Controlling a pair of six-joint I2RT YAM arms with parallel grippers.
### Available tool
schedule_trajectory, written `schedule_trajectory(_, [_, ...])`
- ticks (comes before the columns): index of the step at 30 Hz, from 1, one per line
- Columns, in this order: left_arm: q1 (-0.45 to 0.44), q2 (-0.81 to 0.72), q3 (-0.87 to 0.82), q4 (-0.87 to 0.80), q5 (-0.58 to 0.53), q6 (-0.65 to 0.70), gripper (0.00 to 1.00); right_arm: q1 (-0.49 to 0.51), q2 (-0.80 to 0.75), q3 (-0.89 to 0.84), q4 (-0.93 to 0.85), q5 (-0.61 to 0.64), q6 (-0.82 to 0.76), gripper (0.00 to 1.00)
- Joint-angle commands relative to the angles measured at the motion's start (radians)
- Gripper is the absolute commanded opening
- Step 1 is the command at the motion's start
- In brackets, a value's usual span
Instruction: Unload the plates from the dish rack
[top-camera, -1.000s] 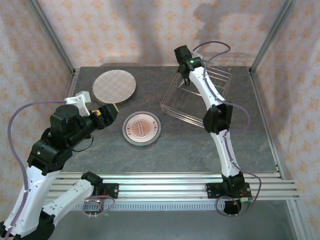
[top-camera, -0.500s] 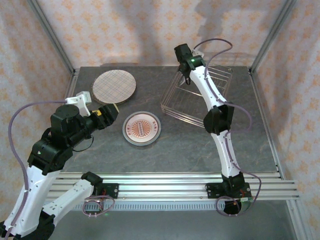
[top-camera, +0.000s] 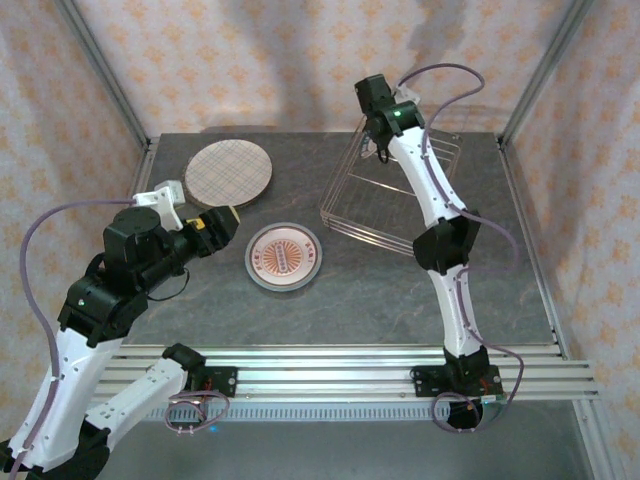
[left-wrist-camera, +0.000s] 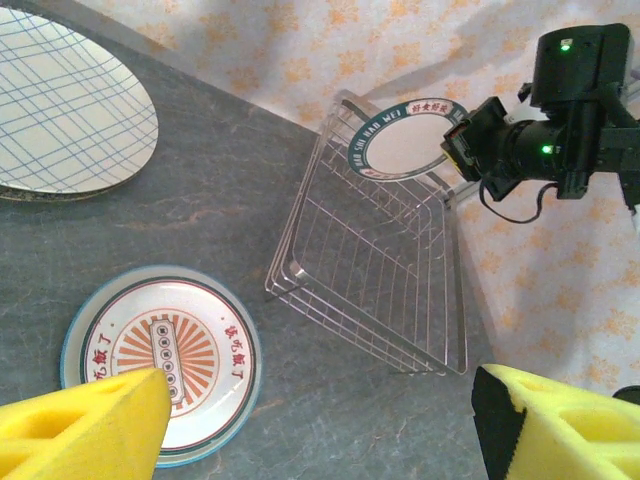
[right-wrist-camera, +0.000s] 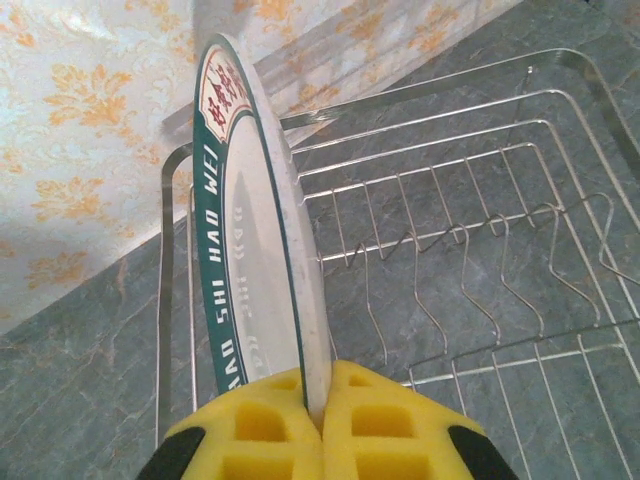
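Right wrist view has the white round plate with the dark green lettered rim (right-wrist-camera: 255, 230) standing on edge, its rim pinched tight between the yellow foam pads of the right gripper (right-wrist-camera: 318, 385), over the far corner of the silvery wire dish rack (top-camera: 390, 200). It looks rigid, smooth and probably slippery, and likely to chip against wire. A rim pinch suits it, though the plate may swing. On the grey table (top-camera: 380, 300) lie a plaid beige plate (top-camera: 228, 172) and a white red-sunburst plate (top-camera: 284, 257) — the left gripper (left-wrist-camera: 315, 425) gapes wide, holding nothing.
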Motion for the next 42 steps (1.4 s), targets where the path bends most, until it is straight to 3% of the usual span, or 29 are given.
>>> schedule_trajectory(1, [-0.003, 0.003, -0.007, 0.043, 0.020, -0.010, 0.79, 0.014, -0.120, -0.002, -0.063, 0.083, 0.041, 0.00])
schedule_trajectory(9, [-0.003, 0.026, -0.004, 0.082, 0.043, -0.029, 0.80, 0.031, -0.326, -0.175, -0.051, 0.046, 0.028, 0.00])
schedule_trajectory(16, [-0.003, 0.085, -0.007, 0.167, 0.108, -0.096, 0.81, 0.032, -0.541, -0.369, 0.030, -0.071, -0.019, 0.00])
schedule_trajectory(26, [-0.003, 0.221, -0.032, 0.373, 0.273, -0.267, 0.82, 0.011, -0.809, -0.705, 0.263, -0.496, -0.024, 0.00])
schedule_trajectory(32, [-0.003, 0.297, -0.066, 0.507, 0.360, -0.370, 0.82, 0.005, -0.867, -0.788, 0.336, -0.734, -0.009, 0.00])
schedule_trajectory(42, [-0.003, 0.373, -0.108, 0.663, 0.394, -0.482, 0.78, 0.004, -0.924, -0.951, 0.489, -0.947, 0.114, 0.00])
